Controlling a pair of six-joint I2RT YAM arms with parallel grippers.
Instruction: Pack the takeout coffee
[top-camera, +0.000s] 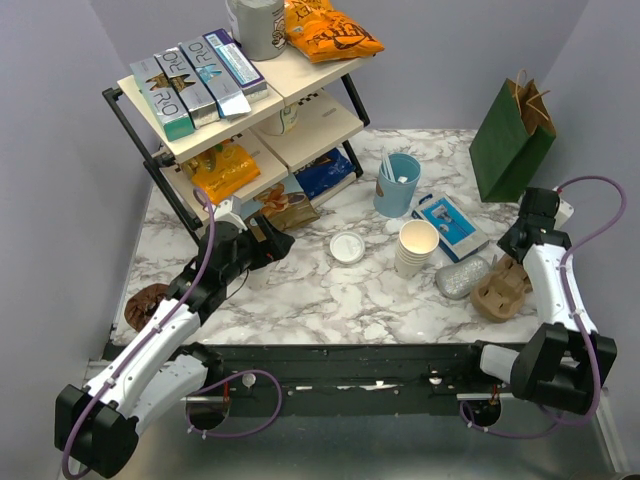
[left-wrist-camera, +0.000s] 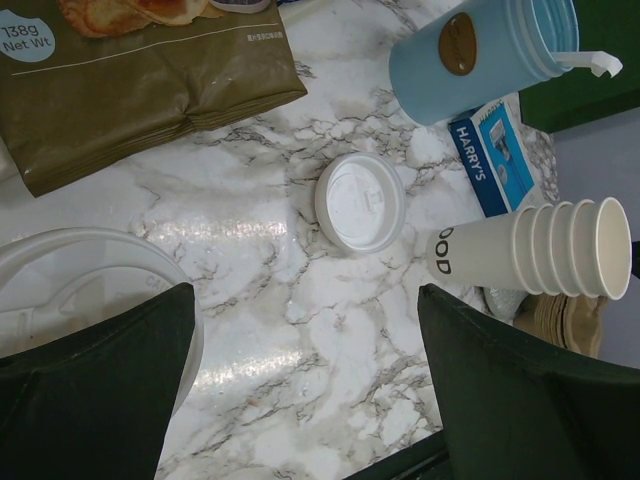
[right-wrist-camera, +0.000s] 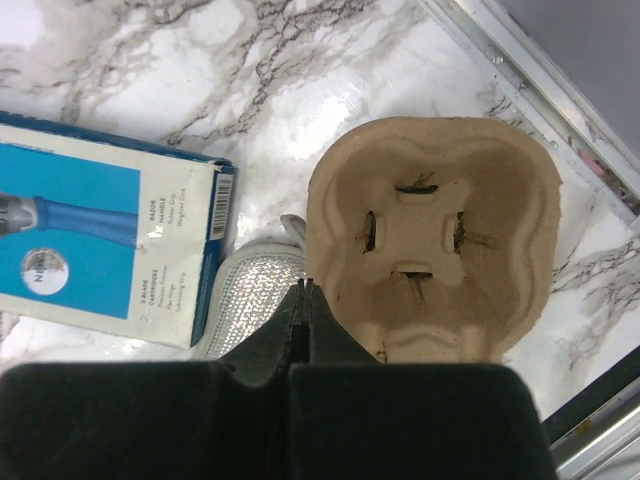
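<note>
The takeout coffee (top-camera: 348, 247) stood by the wide-spread left fingers (left-wrist-camera: 100, 390) — right fingers (right-wrist-camera: 290, 340) pressed together by the cardboard carrier (right-wrist-camera: 430, 240) — so a good grasp likely meant straddling the cup squarely, below its lid

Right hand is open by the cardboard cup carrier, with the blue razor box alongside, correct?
Not quite: the right hand is shut tight, as the right wrist view shows. It is by the cardboard cup carrier, with the blue razor box alongside.
</note>
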